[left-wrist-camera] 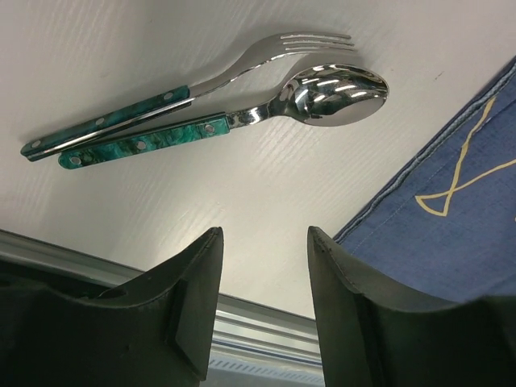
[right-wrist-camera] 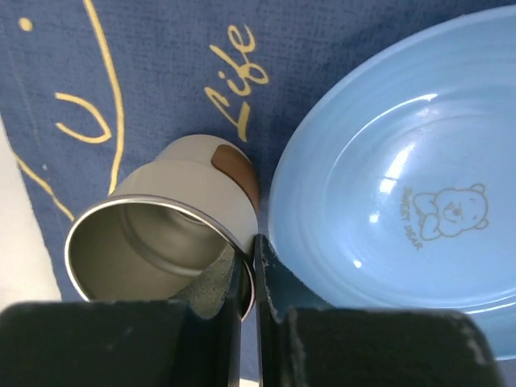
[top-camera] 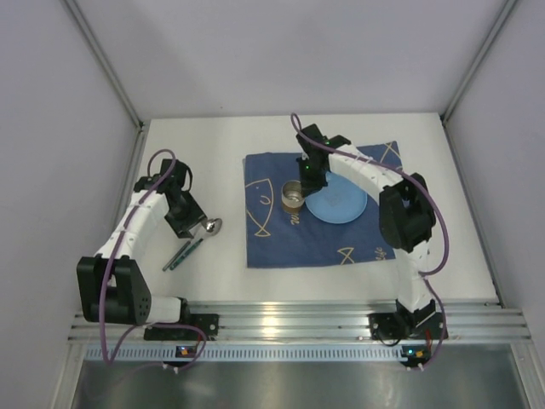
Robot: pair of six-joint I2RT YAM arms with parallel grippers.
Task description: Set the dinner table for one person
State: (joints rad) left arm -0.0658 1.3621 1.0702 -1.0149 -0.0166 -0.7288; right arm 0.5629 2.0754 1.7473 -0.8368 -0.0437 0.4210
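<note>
Dinner table (top-camera: 204, 281): cutlery on bare top, cup in grip

Large flat matte white tabletop w/ aluminium rails lies beneath both sets of jaws. Left gripper (left-wrist-camera: 264, 242): jaws released, nothing btwn them, above bare top. Just ahead of its tips lie a steel fork (left-wrist-camera: 121, 117) w/ green marbled handle and a matching steel spoon (left-wrist-camera: 339, 95), side by side. R of those jaws: corner of dark blue cloth (left-wrist-camera: 451, 201) w/ gold fish print. Right gripper (right-wrist-camera: 248, 270): jaws clenched on rim of beige steel-lined cup (right-wrist-camera: 153, 242), one finger inside, one outside; cup over cloth, can't tell if lifted. Round light-blue plate (right-wrist-camera: 387, 201) w/ bear print sits just beside outer finger, R of jaws.
</note>
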